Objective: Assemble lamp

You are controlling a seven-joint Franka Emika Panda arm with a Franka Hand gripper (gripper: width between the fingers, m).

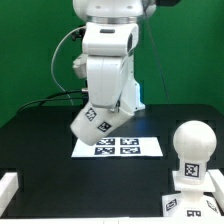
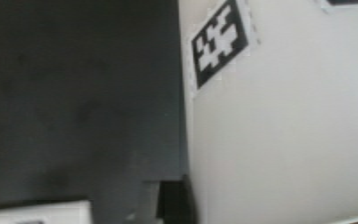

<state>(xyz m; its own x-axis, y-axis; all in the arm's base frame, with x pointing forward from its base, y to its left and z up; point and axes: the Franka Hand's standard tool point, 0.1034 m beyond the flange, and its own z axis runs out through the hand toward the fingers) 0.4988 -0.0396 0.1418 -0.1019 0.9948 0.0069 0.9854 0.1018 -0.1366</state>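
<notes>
The white cone shade (image 1: 94, 122), with black-and-white tags, hangs tilted just above the marker board's (image 1: 135, 148) left end. My gripper (image 1: 101, 110) is shut on it, and the shade mostly hides the fingers. In the wrist view the shade's wall (image 2: 282, 120) fills one half of the picture, and one tag (image 2: 220, 40) shows on it. A dark finger (image 2: 172, 200) lies against the wall's edge. The round-headed bulb (image 1: 192, 142) stands upright in the square base (image 1: 196, 186) at the exterior view's right front.
The black table (image 1: 50, 170) has a green backdrop behind it. A white rim piece (image 1: 8, 187) sits at the front on the exterior view's left. Another white rim piece (image 1: 214, 206) sits at the front right, beside the base. A cable (image 1: 62, 70) hangs behind the arm.
</notes>
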